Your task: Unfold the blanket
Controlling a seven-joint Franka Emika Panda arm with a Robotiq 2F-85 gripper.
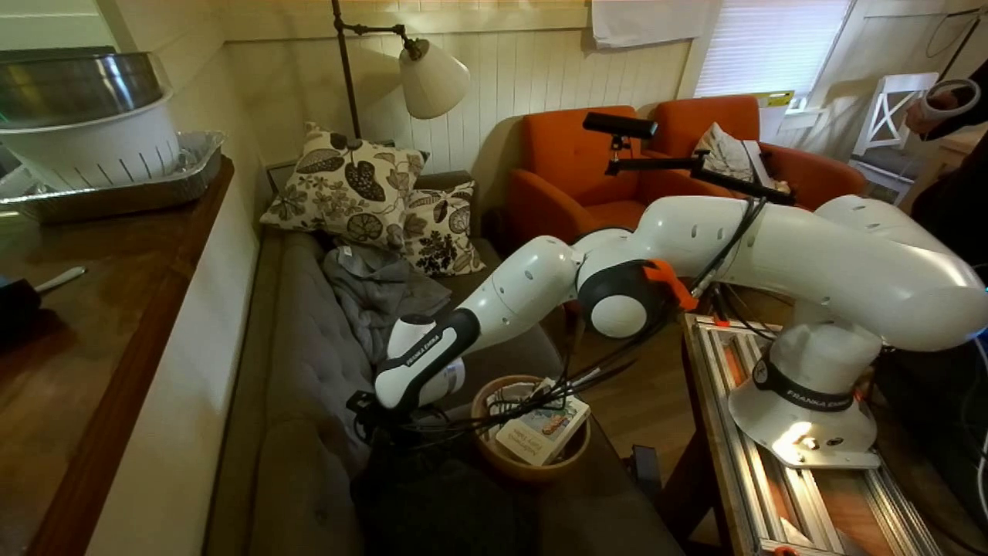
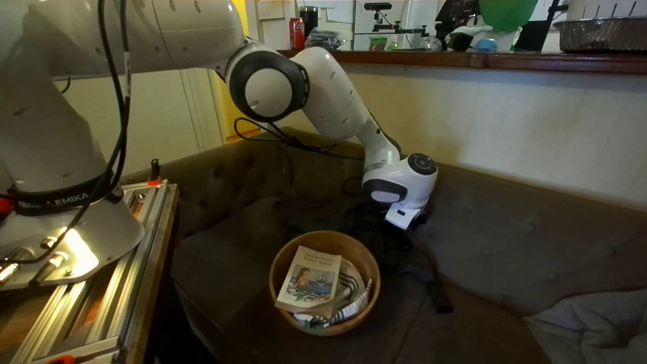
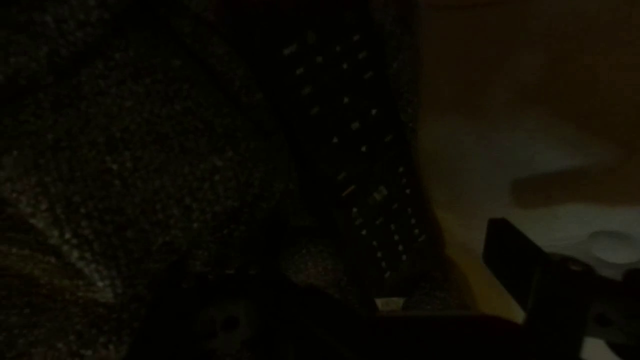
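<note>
- Though my wrist view is very dark, I can make out the black two-fingered gripper (image 3: pixel 392 270), its jaws standing wide apart and, as far as I can see, gripping nothing.
- Ahead of the fingertips in that view I see a long black remote control (image 3: pixel 352 140) with rows of small pale marks.
- Reaching down toward the seat of the grey, button-tufted sofa (image 1: pixel 301 463) is my white, jointed robot arm (image 1: pixel 521 286).
- Close under the gripper I find the large, soft, near-black charcoal blanket (image 1: pixel 440 502), bunched on the seat; much of it is lost in shadow, and I cannot tell whether the fingers touch it.
- Just beside the blanket sits a round, tan bowl (image 2: pixel 351 247), and in it I can read the cover of a pale paperback (image 2: pixel 311 280), Andersen's Fairy Tales, resting partly on a white cloth (image 2: pixel 351 301) with dark stripes.
- Farther along the sofa lies a crumpled grey cloth (image 1: pixel 382 289), and past it lean two cream pillows (image 1: pixel 351 185) printed with dark leaves.
- Farthest off, in an exterior view, I see a dark-stemmed lamp (image 1: pixel 432 81) with a white shade and two orange armchairs (image 1: pixel 575 154).
</note>
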